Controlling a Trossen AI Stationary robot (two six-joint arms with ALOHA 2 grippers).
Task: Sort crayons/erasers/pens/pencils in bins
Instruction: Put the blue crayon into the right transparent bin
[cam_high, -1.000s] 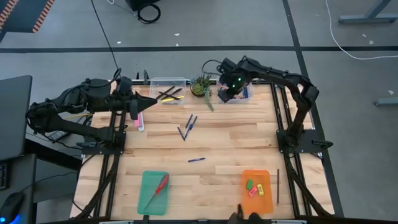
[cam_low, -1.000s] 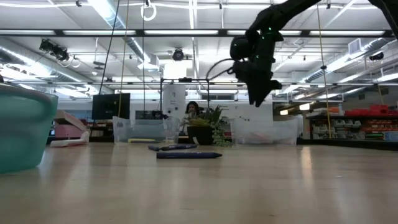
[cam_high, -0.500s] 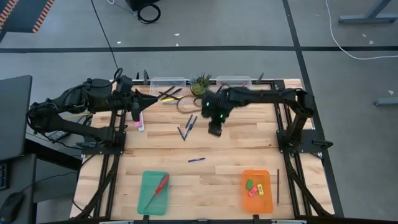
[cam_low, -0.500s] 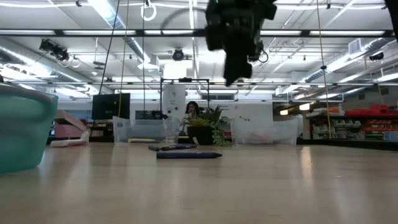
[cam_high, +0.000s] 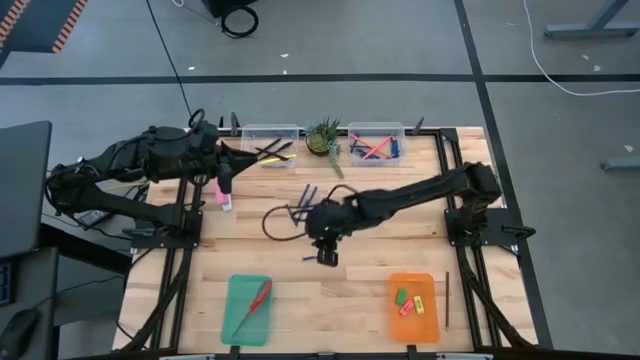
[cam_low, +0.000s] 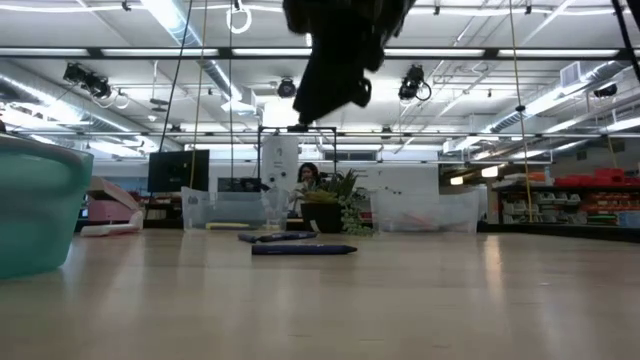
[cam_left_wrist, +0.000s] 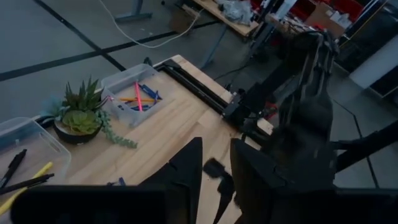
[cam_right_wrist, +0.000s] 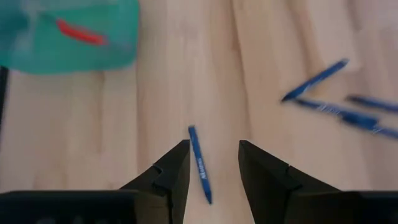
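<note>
Near the centre of the overhead frame, my right gripper (cam_high: 327, 255) hangs over a lone blue pen (cam_right_wrist: 199, 163) on the bare wooden table (cam_high: 380, 225), its fingers spread with nothing between them. Through the right wrist camera the pen lies straight in the gap between the two dark fingers (cam_right_wrist: 171, 174), roughly along the line of approach, so I judge I may need to turn the wrist to close across the barrel rather than along it.

The pen looks light, stiff and smooth, and it lies flat on the wood. I expect it to roll or skid if one finger touches first, so I would come down level and pinch it at mid-length, where it balances.

More blue pens (cam_high: 303, 203) lie in a loose cluster just above the gripper in the overhead frame. At the top edge sit two clear tubs: the right tub (cam_high: 377, 143) holds blue and red sticks, the left tub (cam_high: 266, 145) dark pencils and a yellow one. At lower right, the orange tray (cam_high: 412, 305) holds small erasers.

My left gripper (cam_high: 232, 165) waits at the upper left beside the left tub, its fingers slightly apart and, as far as I can see, holding nothing.
</note>
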